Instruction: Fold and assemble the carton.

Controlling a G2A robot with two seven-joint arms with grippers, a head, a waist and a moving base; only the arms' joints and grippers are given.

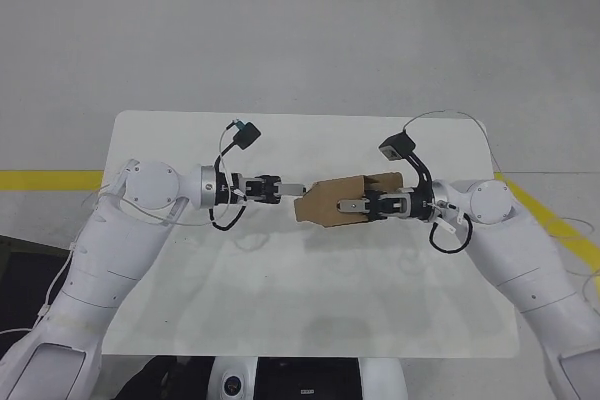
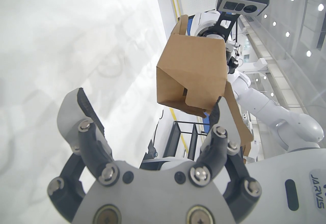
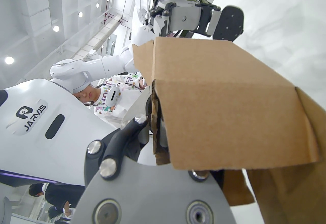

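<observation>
The right gripper is closed on the carton. One finger lies flat on the outside of a brown panel and pinches that wall at the end nearest its wrist; the inner finger is hidden by cardboard. From those fingers the carton runs outward as a half-formed sleeve. Loose flaps hang beside the grip, and the far end has its flaps partly tucked in.

Just past that far end is the left gripper. Its fingers are spread wide with nothing between them. One fingertip sits close to a flap edge, but I cannot tell whether it touches. Below both grippers is the white table, and the carton seems to be held clear of it.

The board looks thin and light. It is probably stiff across each panel but bends easily along the creases. With only one wall pinched, a push at the far end would likely skew the sleeve. The best place to hold is probably a flap's flat face near its crease, not a corner. A hard squeeze could crush the open body.
</observation>
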